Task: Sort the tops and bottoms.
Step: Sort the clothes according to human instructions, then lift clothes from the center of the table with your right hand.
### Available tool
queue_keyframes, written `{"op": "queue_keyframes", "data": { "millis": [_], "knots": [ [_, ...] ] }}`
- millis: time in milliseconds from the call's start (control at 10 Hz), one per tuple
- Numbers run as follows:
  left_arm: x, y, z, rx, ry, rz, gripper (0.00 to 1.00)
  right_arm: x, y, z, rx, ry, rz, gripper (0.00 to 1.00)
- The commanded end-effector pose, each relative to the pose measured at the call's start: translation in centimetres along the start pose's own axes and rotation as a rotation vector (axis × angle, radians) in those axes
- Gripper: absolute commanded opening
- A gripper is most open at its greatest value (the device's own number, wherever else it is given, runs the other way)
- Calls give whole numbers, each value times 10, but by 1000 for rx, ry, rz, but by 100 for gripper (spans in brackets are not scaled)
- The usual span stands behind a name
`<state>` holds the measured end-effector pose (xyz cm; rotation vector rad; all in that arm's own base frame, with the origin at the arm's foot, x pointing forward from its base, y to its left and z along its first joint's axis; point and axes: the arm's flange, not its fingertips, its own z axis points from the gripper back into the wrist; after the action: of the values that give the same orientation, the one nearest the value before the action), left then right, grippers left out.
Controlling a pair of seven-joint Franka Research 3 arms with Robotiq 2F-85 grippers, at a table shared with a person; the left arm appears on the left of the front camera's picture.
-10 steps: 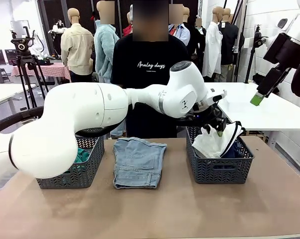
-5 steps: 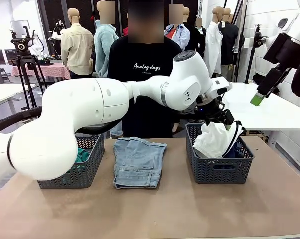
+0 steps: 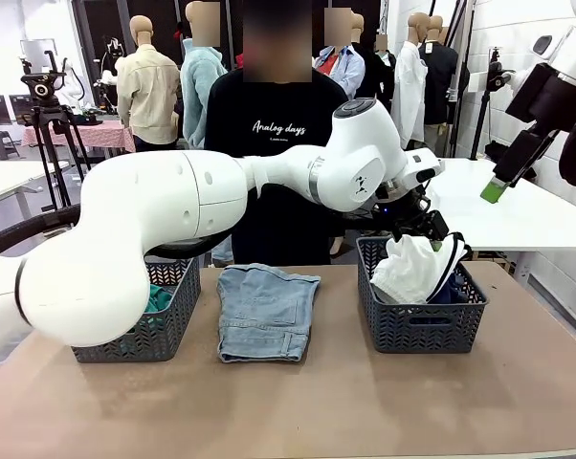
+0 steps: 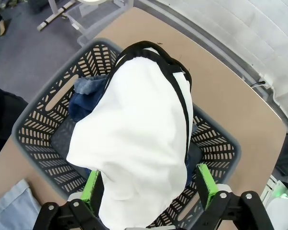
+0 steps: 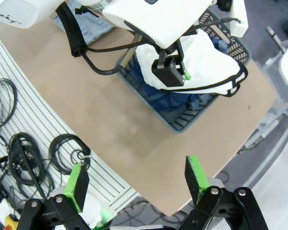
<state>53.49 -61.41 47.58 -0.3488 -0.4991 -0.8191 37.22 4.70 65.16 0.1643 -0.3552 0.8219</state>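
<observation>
The left tool (image 4: 149,184) stands open astride the white shorts (image 4: 134,134) heaped in the grey basket (image 4: 38,139). I'd lift it straight up so no pad snags the cloth. The right tool (image 5: 137,184) is open too, held aloft.

The near edge of the surface (image 3: 345,406) lies bare from corner to corner — open passage. Toward the far edge, the left arm (image 3: 183,225) spans above the left basket (image 3: 168,335) and the light blue denim shorts (image 3: 265,311). White shorts (image 3: 412,270) heap over the rim of the right basket (image 3: 417,330).
</observation>
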Motion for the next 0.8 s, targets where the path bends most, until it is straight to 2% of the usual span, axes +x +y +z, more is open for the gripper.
{"op": "queue_keyframes", "data": {
  "millis": [0, 600, 700],
  "knots": [
    [1, -1, 1, -1, -6, -2, 100, 1, 1, 0, 2, -2, -11, 100],
    [0, 0, 0, 0, 0, 0, 100, 1, 1, 0, 2, -2, -11, 100],
    [-6, 10, 10, 16, 37, -18, 100, 1, 1, 0, 2, -2, -11, 100]
  ]
}}
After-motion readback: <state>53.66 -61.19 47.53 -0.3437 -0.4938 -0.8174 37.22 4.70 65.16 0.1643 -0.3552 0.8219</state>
